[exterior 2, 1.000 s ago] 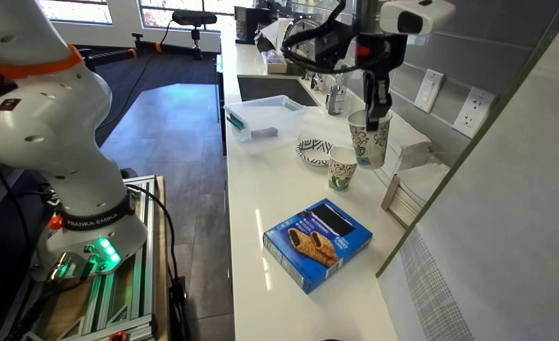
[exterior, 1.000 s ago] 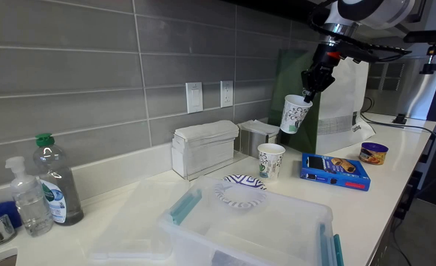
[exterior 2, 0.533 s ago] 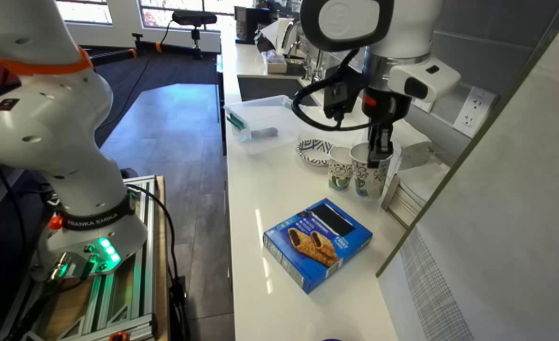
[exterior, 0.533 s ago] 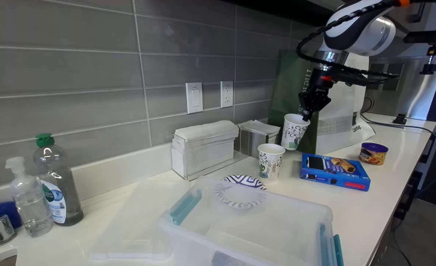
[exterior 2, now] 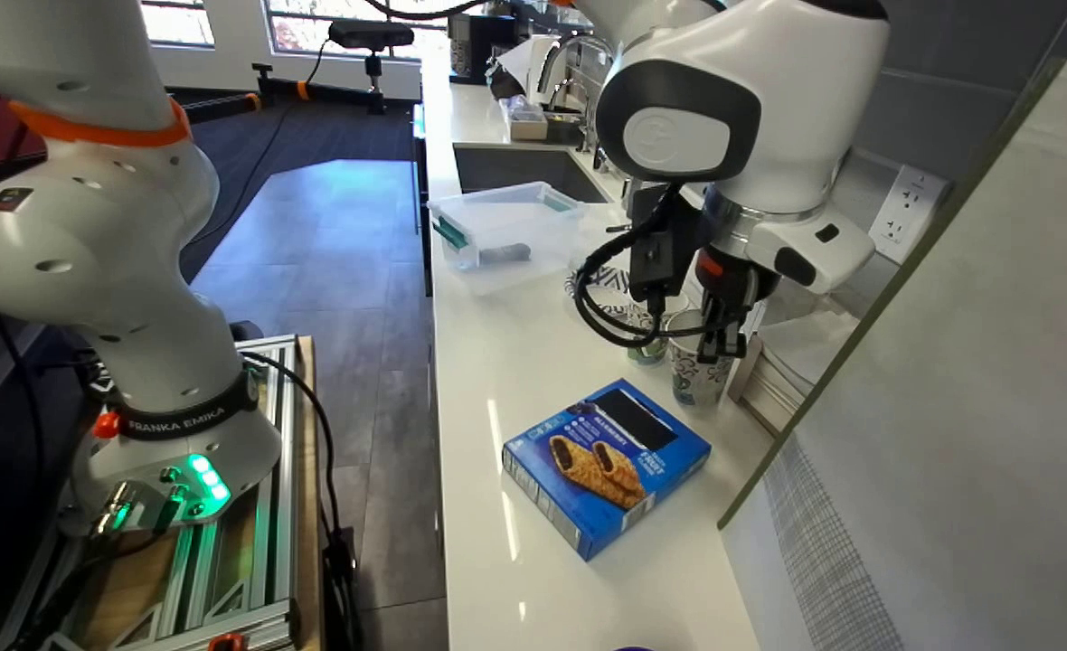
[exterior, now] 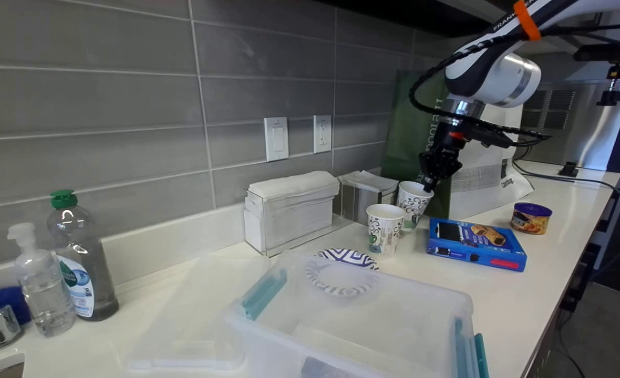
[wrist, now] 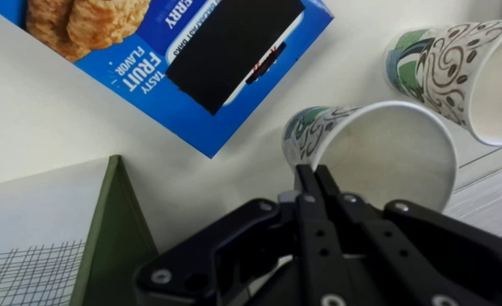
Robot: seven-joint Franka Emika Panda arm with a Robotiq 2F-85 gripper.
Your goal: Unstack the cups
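Two white paper cups with swirl prints show in all views. One cup (exterior: 385, 231) stands upright on the counter; it is partly hidden by cables in an exterior view (exterior 2: 644, 353). My gripper (wrist: 315, 168) is shut on the rim of the other cup (wrist: 306, 138), one finger inside and one outside. This held cup (exterior: 412, 207) is slightly tilted, with its base at or just above the counter; I cannot tell if it touches. It is beside the standing cup, on the bag side. In the wrist view a narrow gap separates it from the standing cup (wrist: 446, 74).
A blue snack box (exterior: 475, 244) lies close to the held cup. A large bag (exterior 2: 940, 380) and napkin holders (exterior: 294, 210) stand by the wall side. A patterned bowl (exterior: 349, 256), a clear plastic bin (exterior: 373, 315) and a round tin (exterior: 531, 218) are also on the counter.
My gripper has lowered the held cup from well above the counter down to about counter level, beside the standing cup. The standing cup has not moved.
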